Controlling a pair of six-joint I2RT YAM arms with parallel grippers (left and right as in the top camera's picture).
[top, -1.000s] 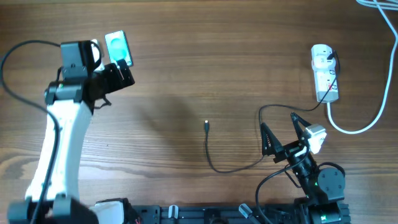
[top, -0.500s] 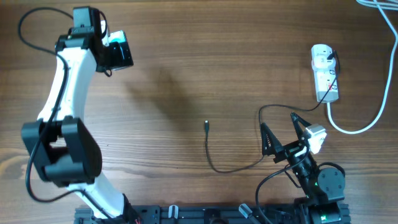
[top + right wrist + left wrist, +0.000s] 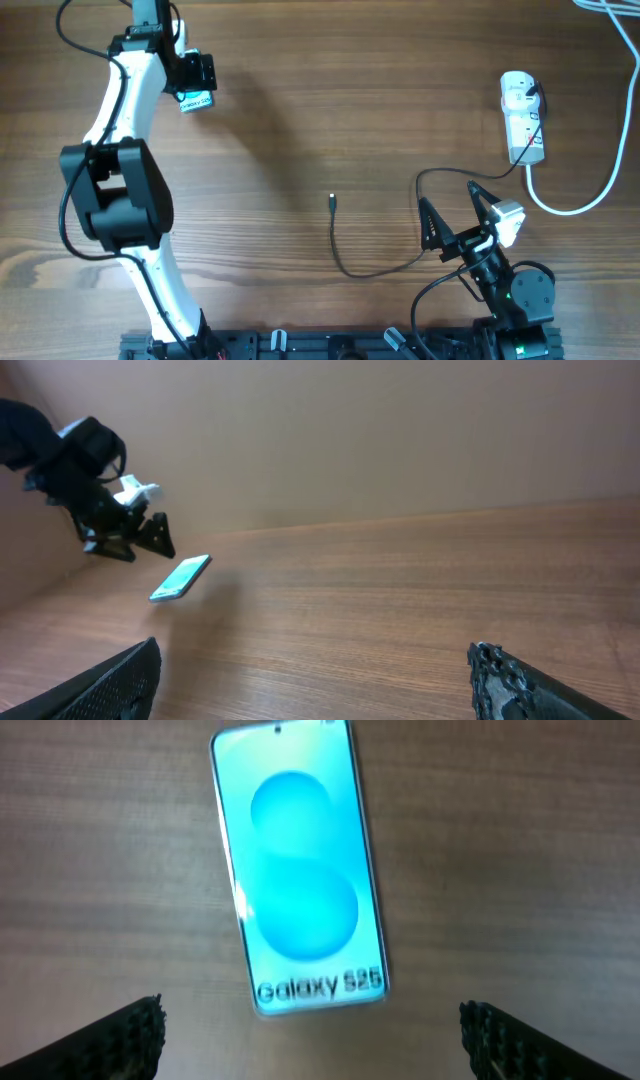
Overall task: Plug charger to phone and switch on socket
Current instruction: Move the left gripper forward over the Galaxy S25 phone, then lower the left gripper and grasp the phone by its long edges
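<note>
Peering down from overhead, the left gripper (image 3: 195,75) covers most of the phone (image 3: 197,101). Only one teal-and-pale end pokes out beneath it, at the far-left part of the table (image 3: 300,120).

The left wrist view fills the gap. The phone (image 3: 300,870) lies screen up with "Galaxy S25" legible, and its upper edge is right at the frame edge. The left gripper (image 3: 312,1040) has its jaws spread wide, a toothed tip cut off in each bottom corner, clear of the phone and holding nothing.

The right gripper (image 3: 455,212) sits near the table's near edge, right of centre, jaws also fully apart and empty. Its own camera shows the right gripper (image 3: 315,680) only as two dark tips at the bottom corners. The phone (image 3: 180,578) is small and far off, under the left gripper (image 3: 110,525).

The charger (image 3: 345,262) lies mid-table. Its connector tip is free on the wood, well apart from the phone, and the cable loops past the right gripper toward the socket (image 3: 522,125) at far right. A black plug sits in the socket's upper end. The switch positions are too small to read. The white cord (image 3: 600,190) curls off the socket and exits at the top right corner.
</note>
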